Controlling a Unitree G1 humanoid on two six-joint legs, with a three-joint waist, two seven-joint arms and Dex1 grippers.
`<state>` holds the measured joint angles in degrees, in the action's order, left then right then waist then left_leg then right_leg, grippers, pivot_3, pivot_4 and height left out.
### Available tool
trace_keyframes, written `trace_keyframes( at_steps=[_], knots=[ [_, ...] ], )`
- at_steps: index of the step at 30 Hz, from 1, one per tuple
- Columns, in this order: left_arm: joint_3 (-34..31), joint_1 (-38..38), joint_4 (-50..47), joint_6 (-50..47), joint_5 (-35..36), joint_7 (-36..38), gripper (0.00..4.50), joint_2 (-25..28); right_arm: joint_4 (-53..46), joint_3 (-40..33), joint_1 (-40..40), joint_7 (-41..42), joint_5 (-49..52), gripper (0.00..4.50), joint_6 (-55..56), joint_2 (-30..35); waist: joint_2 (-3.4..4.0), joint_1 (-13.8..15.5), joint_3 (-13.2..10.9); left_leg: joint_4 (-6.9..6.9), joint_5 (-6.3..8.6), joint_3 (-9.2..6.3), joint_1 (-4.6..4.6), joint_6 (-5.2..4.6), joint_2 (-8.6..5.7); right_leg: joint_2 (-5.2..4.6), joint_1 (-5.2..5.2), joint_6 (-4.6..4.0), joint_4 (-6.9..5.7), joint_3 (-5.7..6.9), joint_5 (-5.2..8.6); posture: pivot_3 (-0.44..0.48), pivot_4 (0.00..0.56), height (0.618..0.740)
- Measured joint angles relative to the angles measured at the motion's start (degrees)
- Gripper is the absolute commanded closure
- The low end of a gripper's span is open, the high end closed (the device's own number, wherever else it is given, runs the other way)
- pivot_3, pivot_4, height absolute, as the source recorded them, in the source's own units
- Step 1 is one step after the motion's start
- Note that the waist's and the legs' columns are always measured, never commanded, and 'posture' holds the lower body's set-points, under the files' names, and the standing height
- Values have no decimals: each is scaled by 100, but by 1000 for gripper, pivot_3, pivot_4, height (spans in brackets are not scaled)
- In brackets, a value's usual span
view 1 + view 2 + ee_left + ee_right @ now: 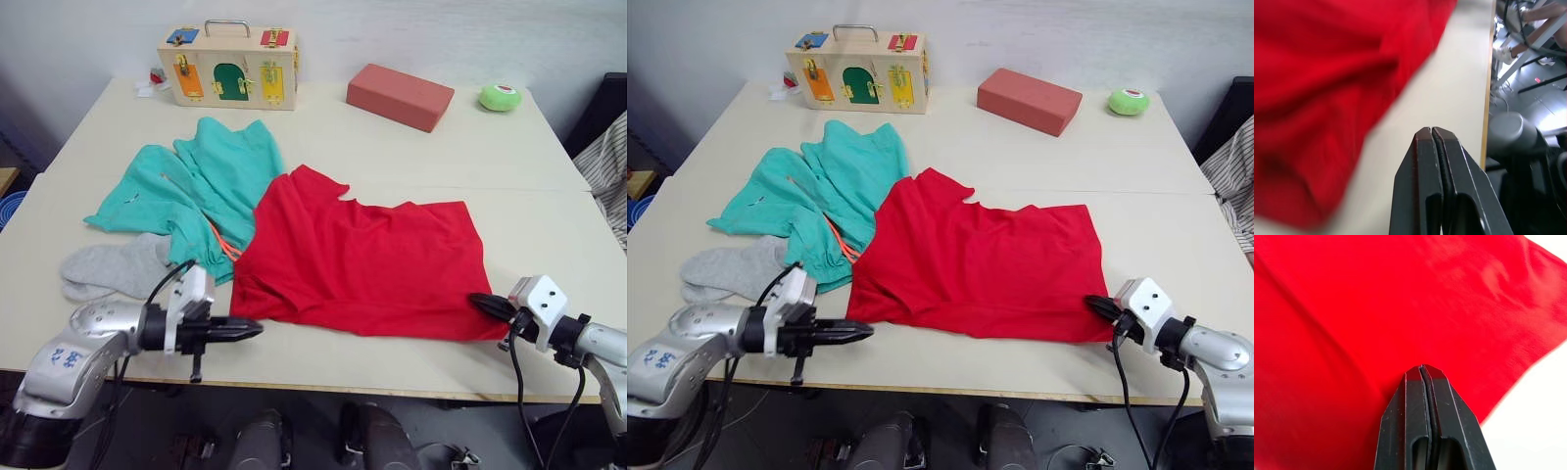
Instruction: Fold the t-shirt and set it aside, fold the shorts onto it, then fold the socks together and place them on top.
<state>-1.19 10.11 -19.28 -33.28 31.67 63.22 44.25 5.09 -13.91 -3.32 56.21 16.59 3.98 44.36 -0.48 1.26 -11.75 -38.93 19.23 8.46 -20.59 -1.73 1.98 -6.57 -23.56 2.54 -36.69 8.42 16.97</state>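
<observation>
a: lying where was the t-shirt?

b: mid-table, long axis running left to right, between both arms.

a: and the grippers?

b: left gripper was closed on nothing, just near of the shirt's near-left corner. right gripper was closed, empty, at the near-right corner.

The socks are partly covered by the shorts. The t-shirt is blurred in the left wrist view.

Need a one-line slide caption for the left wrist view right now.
Left gripper, shut, poised over bare table beside the red t-shirt's edge.
</observation>
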Motion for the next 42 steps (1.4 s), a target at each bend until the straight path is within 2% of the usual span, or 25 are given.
trace_keyframes(
  at_steps=[2,6,11,19,25,31,37,42],
  knots=[
    [416,360,181,214,-275,16,4470,-167,-177,18,-124,197,95,4500,73,-10,1,3,1,0,0,3,-1,-1,-2,3,-1,0,1,1,0,0,150,740],
    [1053,607,812,848,-900,225,4470,-254,-371,-5,-336,324,213,4500,111,-12,2,-45,1,1,-1,7,1,-1,-1,7,-1,0,2,0,0,0,150,740],
    [1463,999,1651,1627,-1462,273,4470,-733,-588,-68,-621,346,316,4500,140,-12,2,-10,1,-1,-1,4,-2,-4,0,6,-1,0,5,0,0,0,150,740],
    [1263,1331,2379,2073,-1595,-94,4470,-1380,-712,-228,-903,342,408,4500,226,-12,1,5,1,-2,0,3,-4,-8,0,5,-1,3,8,3,-2,0,150,740],
    [997,1328,2307,1575,-1137,112,4470,-1347,-710,-242,-1004,344,424,4500,235,-12,1,-8,1,-2,-1,2,-3,-8,0,5,0,3,6,3,-2,0,150,740],
    [774,1285,2160,1532,-1063,60,4470,-1270,-710,-307,-986,347,429,4500,307,-11,1,-2,1,-3,-1,2,-3,-7,0,5,0,3,6,3,-2,0,150,740],
    [504,1451,2287,2040,-1361,-165,4470,-1117,-1061,-516,-1019,615,797,4500,329,-5,2,-1,1,1,-1,2,-2,-7,0,5,0,3,8,3,-2,0,150,740],
    [933,1409,2773,2452,-1833,20,4470,-1078,-1682,-90,-1132,693,778,4500,309,-219,-7,2,2,0,0,1,-3,-8,0,5,1,4,14,6,-2,0,150,740]
  ],
)
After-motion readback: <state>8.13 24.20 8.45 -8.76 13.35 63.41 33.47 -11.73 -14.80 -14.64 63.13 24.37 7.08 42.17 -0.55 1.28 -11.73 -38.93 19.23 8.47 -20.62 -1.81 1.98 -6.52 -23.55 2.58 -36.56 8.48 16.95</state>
